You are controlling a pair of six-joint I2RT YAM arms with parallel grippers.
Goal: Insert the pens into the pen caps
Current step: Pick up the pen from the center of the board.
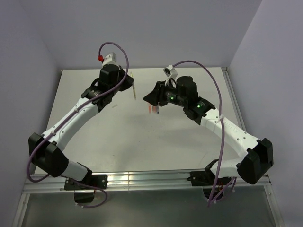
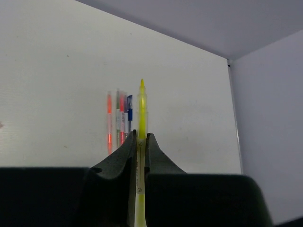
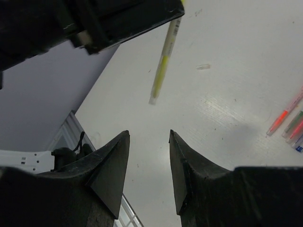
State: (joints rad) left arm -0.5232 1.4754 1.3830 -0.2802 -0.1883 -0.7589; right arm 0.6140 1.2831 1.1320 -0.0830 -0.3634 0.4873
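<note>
My left gripper (image 2: 141,135) is shut on a thin yellow pen (image 2: 141,106), whose pointed end sticks out past the fingertips. In the top view this pen (image 1: 134,90) hangs over the far middle of the table below the left gripper (image 1: 129,81). The right wrist view shows the same yellow pen (image 3: 162,68) in the air ahead of my right gripper (image 3: 149,133), which is open and holds nothing. Several more pens (image 2: 119,120) in orange, red and blue lie side by side on the table (image 1: 152,109), under the right gripper (image 1: 151,97). A tiny clear tube (image 3: 203,66), possibly a pen cap, lies alone.
The white table (image 1: 132,142) is walled by lilac panels at the back and both sides. Both arms reach in towards the far middle, their grippers close to each other. A metal rail (image 1: 147,178) runs along the near edge.
</note>
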